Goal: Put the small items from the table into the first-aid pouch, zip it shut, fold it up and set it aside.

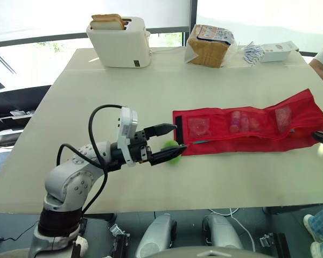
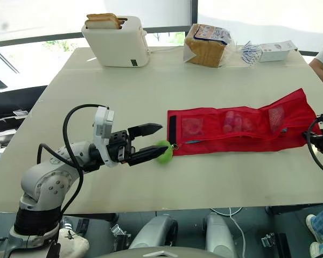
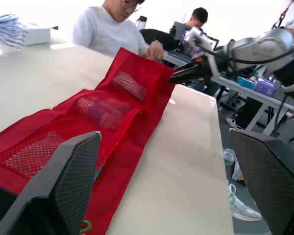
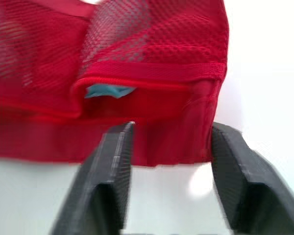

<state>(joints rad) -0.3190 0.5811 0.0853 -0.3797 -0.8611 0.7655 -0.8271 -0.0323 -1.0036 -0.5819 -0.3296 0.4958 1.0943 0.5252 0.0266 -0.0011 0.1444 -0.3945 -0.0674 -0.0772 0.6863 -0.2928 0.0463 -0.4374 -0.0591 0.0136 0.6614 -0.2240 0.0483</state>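
Since the pouch (image 1: 247, 138) looks floppy, its hemmed ends should get pinched; left gripper (image 1: 176, 141) mid-frame and right gripper (image 4: 171, 131) are spread open.

A red pouch (image 1: 247, 141) with mesh-patterned pockets, a lime-green round piece (image 2: 163, 152), a cream table (image 1: 151, 91) and a white toaster (image 1: 121, 48) are seen.

My pouch (image 1: 231, 141) is matt red woven cloth with see-through mesh pockets and a stitched hem. The table (image 1: 151, 86) is a smooth, matt cream sheet. My left fingers (image 3: 73, 181) and right fingers (image 4: 237, 171) are dull black, their pads finely cross-hatched. At the far edge, the toaster (image 1: 121, 43) is smooth white plastic and the bread bag (image 1: 210, 45) is glossy clear film.
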